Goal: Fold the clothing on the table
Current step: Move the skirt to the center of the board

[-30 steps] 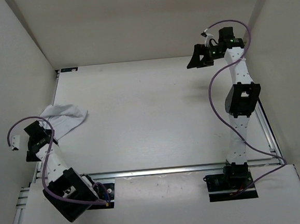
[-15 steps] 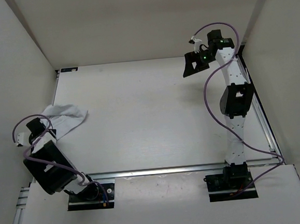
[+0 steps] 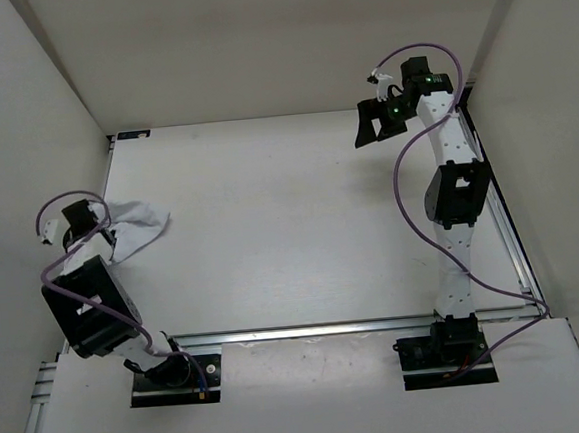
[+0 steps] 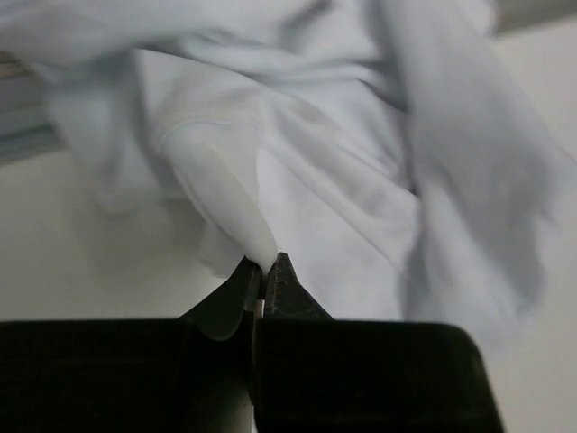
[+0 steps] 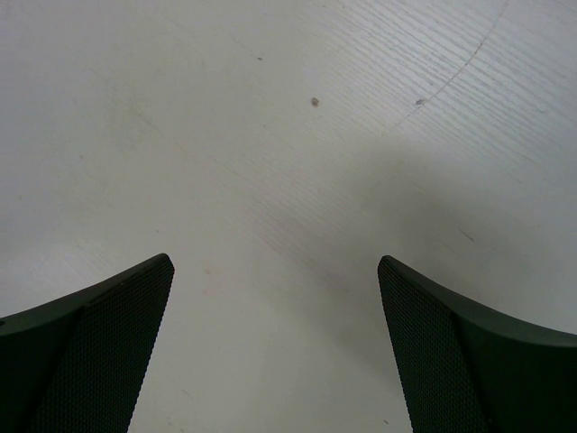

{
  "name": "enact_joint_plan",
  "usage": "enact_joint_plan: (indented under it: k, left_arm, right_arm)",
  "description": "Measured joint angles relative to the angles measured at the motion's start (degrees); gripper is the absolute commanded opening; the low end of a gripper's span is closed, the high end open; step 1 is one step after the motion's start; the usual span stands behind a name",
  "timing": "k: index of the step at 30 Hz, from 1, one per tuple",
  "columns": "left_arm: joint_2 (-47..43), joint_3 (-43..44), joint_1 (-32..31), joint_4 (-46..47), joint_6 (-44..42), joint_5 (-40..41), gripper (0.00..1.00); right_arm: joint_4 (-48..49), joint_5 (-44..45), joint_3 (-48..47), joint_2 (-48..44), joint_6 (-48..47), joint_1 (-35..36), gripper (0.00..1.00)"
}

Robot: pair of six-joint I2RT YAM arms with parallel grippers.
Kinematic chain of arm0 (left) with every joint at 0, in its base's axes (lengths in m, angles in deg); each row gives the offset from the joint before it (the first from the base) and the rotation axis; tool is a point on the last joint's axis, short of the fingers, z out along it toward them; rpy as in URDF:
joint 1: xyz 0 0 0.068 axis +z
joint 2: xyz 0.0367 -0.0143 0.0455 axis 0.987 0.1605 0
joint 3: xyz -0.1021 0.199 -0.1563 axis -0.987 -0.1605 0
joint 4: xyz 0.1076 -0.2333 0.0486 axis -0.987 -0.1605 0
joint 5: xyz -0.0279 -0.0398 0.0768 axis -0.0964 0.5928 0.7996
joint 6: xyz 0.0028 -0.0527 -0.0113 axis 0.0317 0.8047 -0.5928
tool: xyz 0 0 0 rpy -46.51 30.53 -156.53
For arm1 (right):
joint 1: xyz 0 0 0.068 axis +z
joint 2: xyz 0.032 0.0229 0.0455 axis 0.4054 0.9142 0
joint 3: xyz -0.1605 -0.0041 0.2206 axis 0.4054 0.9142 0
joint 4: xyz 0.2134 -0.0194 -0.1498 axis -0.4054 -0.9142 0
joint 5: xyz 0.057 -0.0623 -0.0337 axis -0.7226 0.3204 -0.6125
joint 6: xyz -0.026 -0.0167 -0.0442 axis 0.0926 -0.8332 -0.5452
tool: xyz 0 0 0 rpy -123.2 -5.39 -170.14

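In the top view the clothing (image 3: 137,220) lies bunched at the middle left of the frame, at the left edge of the table (image 3: 300,226), with its right tip pointing toward the centre. The left gripper (image 4: 264,269) has its jaws pressed together on a raised fold of the clothing, which fans out above the tips in the left wrist view. From the clothing, open tabletop runs across to the right edge and up to the far edge. The right gripper (image 3: 371,128) hangs at the upper right of the frame, near the far edge. Its jaws are spread wide over plain tabletop, holding nothing, well apart from the clothing.
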Motion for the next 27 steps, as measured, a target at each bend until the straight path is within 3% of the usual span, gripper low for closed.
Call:
enact_joint_plan:
  k: [8,16,19,23,27]
  left_arm:
    - [5.5,12.3,-17.9,-3.6,0.0,-5.8,0.00]
    - [22.1,35.5,-45.7,-8.0,-0.1,-15.9,0.00]
    - [25.1,39.6,-54.1,-11.0,-1.6,-22.0,0.00]
    - [23.2,33.6,-61.4,-15.0,-3.9,-27.7,0.00]
    - [11.3,17.1,-57.0,-20.0,-4.9,-30.5,0.00]
  right_arm:
    - [1.0,-1.4,0.0,0.0,3.5,-0.9,0.98]
    - [1.0,-3.1,0.0,0.0,4.7,-6.0,0.98]
    - [1.1,-3.7,0.2,0.0,4.8,-7.3,0.98]
    - [1.1,-5.0,1.5,0.0,4.7,-7.1,0.99]
    - [0.6,-5.6,2.2,0.0,4.7,-5.4,0.99]
